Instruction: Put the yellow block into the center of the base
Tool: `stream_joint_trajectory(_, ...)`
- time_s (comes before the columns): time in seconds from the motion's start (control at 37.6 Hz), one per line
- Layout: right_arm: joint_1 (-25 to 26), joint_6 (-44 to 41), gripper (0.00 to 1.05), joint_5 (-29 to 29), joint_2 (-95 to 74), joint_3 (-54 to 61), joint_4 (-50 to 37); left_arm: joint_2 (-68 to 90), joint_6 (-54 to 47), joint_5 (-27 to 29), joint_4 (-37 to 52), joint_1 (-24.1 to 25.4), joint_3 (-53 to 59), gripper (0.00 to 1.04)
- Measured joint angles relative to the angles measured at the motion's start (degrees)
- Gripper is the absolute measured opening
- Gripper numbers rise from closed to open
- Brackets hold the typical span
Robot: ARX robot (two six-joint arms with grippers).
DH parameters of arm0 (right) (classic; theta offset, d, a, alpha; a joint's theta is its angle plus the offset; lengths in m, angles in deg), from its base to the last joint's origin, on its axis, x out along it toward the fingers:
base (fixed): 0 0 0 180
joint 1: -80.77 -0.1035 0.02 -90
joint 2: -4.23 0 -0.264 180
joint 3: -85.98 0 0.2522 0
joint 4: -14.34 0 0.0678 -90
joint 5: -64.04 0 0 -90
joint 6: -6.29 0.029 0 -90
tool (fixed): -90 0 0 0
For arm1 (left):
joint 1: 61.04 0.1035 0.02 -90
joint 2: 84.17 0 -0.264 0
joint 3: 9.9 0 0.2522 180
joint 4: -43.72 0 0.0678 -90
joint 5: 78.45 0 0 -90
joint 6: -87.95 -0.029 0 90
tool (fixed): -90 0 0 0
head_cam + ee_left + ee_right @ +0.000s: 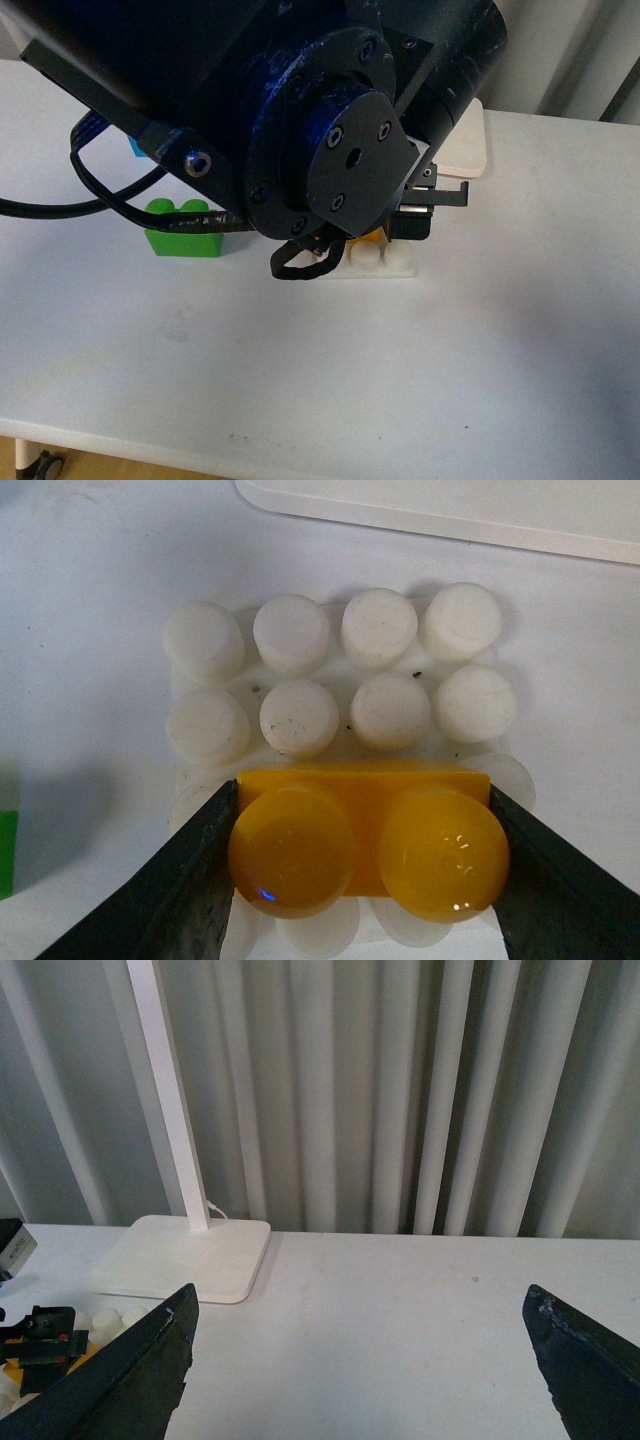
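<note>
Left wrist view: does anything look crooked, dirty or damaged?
Nothing askew: the yellow block, clamped in the left tool, lies parallel to the stud rows of the base. Only a few small dark specks sit between its studs.

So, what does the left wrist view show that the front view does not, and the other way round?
Only the left wrist view shows the grip: the left gripper clamps the yellow block at both ends, over the base, with two stud rows bare beyond it. Only the front view shows the whole green brick, a blue piece further back, and the table with its front edge. Both show part of the yellow block, some base studs and the white lamp foot.
</note>
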Motion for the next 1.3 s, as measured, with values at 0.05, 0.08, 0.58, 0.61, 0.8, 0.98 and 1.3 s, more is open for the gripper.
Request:
stream_joint_trajectory(0.05,0.0,0.0,0.95,0.0,0.0,0.0,0.0,0.4,0.0,0.0,0.0,0.0,-0.2,0.63)
stream_joint_trajectory(0.08,0.0,0.0,0.95,0.0,0.0,0.0,0.0,0.5,0.0,0.0,0.0,0.0,-0.2,0.63)
stream_joint_trajectory(0.58,0.0,0.0,0.95,0.0,0.0,0.0,0.0,2.5,-0.4,-0.7,-0.8,-0.1,-1.7,0.63)
stream_joint_trajectory(0.61,0.0,0.0,0.95,0.0,0.0,0.0,0.0,2.6,-0.5,-0.8,-0.8,0.0,-1.8,0.63)
stream_joint_trajectory(0.8,0.0,0.0,0.95,0.0,0.0,0.0,0.0,3.3,-2.7,-2.4,-1.1,0.6,-2.8,0.63)
stream_joint_trajectory(0.98,0.0,0.0,0.95,0.0,0.0,0.0,0.0,3.3,-3.7,-2.8,-1.0,1.0,-3.0,0.63)
stream_joint_trajectory(1.3,0.0,0.0,0.95,0.0,0.0,0.0,0.0,2.6,-5.6,-5.7,-0.7,2.0,-1.8,0.83)
